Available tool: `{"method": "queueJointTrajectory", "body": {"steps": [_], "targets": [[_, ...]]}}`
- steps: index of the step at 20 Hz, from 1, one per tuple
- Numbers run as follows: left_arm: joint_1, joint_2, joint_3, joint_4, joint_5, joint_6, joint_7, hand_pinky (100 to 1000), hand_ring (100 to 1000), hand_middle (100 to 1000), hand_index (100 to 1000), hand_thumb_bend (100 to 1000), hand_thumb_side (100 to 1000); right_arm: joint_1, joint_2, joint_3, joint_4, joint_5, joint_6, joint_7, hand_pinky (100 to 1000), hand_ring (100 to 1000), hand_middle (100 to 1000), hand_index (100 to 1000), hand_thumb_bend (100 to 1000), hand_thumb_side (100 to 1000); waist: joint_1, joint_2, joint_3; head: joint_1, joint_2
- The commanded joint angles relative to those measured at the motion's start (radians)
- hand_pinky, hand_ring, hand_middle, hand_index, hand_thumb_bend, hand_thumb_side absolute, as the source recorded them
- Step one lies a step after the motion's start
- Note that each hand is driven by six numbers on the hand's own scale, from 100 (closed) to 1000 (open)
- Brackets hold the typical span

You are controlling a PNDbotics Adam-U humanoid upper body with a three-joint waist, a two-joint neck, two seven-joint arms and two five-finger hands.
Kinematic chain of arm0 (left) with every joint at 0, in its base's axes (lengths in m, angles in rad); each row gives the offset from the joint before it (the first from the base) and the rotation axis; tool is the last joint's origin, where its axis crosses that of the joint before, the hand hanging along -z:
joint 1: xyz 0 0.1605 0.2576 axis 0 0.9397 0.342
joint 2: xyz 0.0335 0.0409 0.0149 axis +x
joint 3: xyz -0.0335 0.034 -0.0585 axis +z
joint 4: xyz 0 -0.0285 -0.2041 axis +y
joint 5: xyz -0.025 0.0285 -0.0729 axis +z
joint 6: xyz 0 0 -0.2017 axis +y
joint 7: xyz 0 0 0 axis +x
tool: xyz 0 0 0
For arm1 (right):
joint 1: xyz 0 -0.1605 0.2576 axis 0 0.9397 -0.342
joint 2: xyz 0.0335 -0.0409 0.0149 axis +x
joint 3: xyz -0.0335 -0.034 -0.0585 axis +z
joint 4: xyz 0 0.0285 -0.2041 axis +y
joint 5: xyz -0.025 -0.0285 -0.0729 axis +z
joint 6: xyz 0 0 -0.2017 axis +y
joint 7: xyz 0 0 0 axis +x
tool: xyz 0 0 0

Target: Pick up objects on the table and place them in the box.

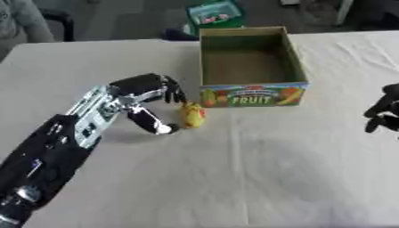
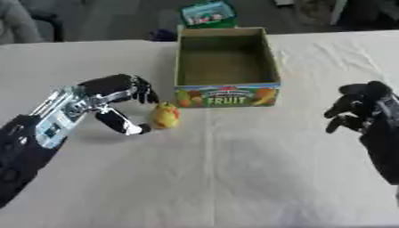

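Just before the fruit box (image 1: 251,95), the left hand (image 1: 140,95) reaches for the yellow toy (image 1: 192,116), fingers spread; close squarely, then lift clear of the rim.

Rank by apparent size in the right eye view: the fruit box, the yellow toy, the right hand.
1. Fruit box, clearly largest.
2. Right hand, nearer the camera, so partly unsure.
3. Yellow toy, smallest.

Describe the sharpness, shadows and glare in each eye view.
Left eye view: soft overall; the FRUIT lettering on the box stays readable, the yellow object is a blur; a faint shadow lies under the left hand. Right eye view: equally soft; the right hand is a dark, featureless shape; no glare on the tablecloth.
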Motion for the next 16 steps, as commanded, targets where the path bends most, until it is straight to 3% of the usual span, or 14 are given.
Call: {"method": "queueJointTrajectory", "body": {"steps": [1, 11, 16], "targets": [[-0.027, -0.008, 0.018, 0.012, -0.006, -0.006, 0.013, 617, 614, 632, 777, 404, 248, -0.011, -0.013, 0.000, -0.016, -0.005, -0.002, 0.005, 415, 551, 504, 684, 100, 667, -0.003, -0.011, -0.003, 0.004, -0.002], [-0.037, -0.042, 0.024, 0.058, -0.044, -0.029, 0.003, 621, 618, 641, 778, 415, 256, -0.012, -0.011, 0.000, -0.015, -0.004, -0.003, 0.007, 415, 551, 504, 684, 100, 666, -0.006, -0.009, -0.011, 0.007, -0.005], [-0.038, -0.053, 0.033, 0.082, -0.076, -0.037, 0.004, 580, 568, 579, 738, 354, 257, -0.011, -0.010, 0.000, -0.015, -0.003, -0.003, 0.007, 415, 551, 504, 684, 100, 669, -0.006, -0.008, -0.014, 0.006, -0.005]]}}
